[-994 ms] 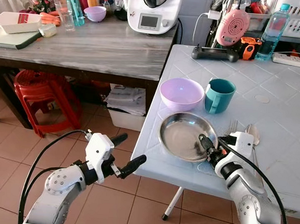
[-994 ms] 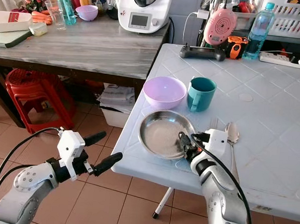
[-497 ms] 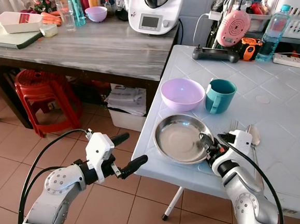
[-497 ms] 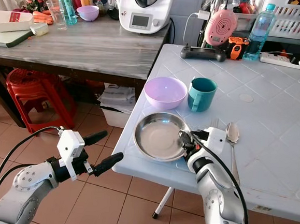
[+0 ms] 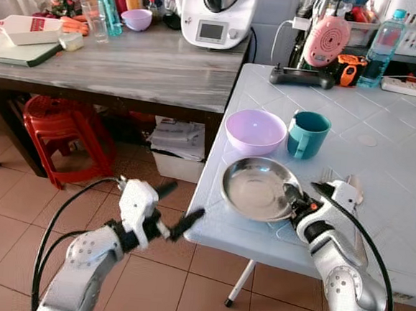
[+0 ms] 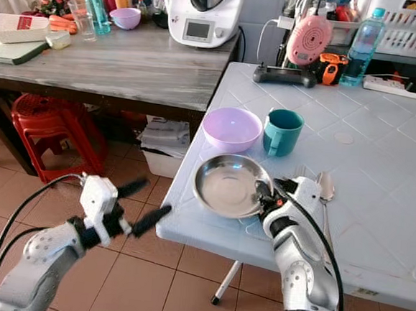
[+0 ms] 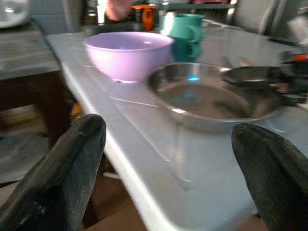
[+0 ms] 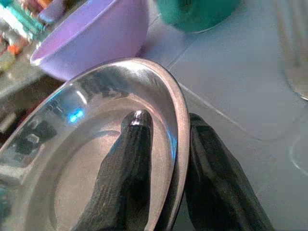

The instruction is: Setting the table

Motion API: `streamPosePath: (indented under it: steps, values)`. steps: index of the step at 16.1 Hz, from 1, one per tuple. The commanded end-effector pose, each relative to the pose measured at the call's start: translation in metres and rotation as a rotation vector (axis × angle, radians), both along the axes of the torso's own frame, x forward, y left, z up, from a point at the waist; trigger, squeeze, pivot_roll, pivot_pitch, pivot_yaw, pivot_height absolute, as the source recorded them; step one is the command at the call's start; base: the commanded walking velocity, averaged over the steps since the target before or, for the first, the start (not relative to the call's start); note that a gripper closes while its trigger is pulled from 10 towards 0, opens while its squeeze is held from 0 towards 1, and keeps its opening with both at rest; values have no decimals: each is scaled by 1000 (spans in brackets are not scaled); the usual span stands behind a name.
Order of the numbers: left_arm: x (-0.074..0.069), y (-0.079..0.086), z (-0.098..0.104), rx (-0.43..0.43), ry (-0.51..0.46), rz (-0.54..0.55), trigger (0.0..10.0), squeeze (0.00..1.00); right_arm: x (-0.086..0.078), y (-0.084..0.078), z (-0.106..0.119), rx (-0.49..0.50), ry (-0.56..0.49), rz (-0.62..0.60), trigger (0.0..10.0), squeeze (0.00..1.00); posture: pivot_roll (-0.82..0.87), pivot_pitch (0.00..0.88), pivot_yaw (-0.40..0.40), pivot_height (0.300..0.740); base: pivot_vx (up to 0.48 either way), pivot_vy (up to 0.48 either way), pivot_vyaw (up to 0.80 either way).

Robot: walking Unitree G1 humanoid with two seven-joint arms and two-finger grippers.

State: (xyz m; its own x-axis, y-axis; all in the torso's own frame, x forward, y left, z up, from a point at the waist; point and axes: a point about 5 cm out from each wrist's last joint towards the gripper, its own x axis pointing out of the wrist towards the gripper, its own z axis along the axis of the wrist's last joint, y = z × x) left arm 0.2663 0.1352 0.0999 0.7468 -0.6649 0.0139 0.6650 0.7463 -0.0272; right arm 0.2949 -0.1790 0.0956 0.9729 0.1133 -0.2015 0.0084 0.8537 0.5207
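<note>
— Change from half a second ago? 
— Steel plate [image 5: 257, 189] sits slightly farther right on the white table [image 5: 381, 151], nearer the fork [image 5: 324, 176] and spoon [image 5: 353, 185].
— Grippers? 
— Right gripper [image 8: 166, 159] pinches the plate's right rim, one finger inside, one outside. Left gripper [image 5: 178, 211] hangs wide open beside the table edge, empty.
— Surroundings? 
— Purple bowl [image 5: 255, 130] and teal mug [image 5: 307, 133] stand just behind the plate; a wooden counter [image 5: 121, 62] lies left.
</note>
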Motion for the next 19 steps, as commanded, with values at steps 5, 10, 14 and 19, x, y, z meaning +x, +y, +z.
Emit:
streamPosePath:
  steps: [5, 10, 14, 19]
  values:
    - [35, 29, 4, -13, 36, 403, 10000, 0, -9, 16, 15, -38, -43, -31, 10000, 0, -3, 0, 59, 740, 0, 0, 0]
    - [43, 27, 1, -53, 69, 470, 10000, 0, -11, 24, 16, -96, -49, -29, 10000, 0, -11, 0, 56, 740, 0, 0, 0]
    - [50, 19, 4, -138, 120, 509, 10000, 0, -11, 25, 20, -110, -69, -23, 10000, 0, -18, 0, 50, 740, 0, 265, -281]
    - [47, 11, -3, -128, 136, 491, 10000, 0, -10, 26, 26, -123, -102, -15, 10000, 0, -27, 0, 52, 740, 0, 379, -91]
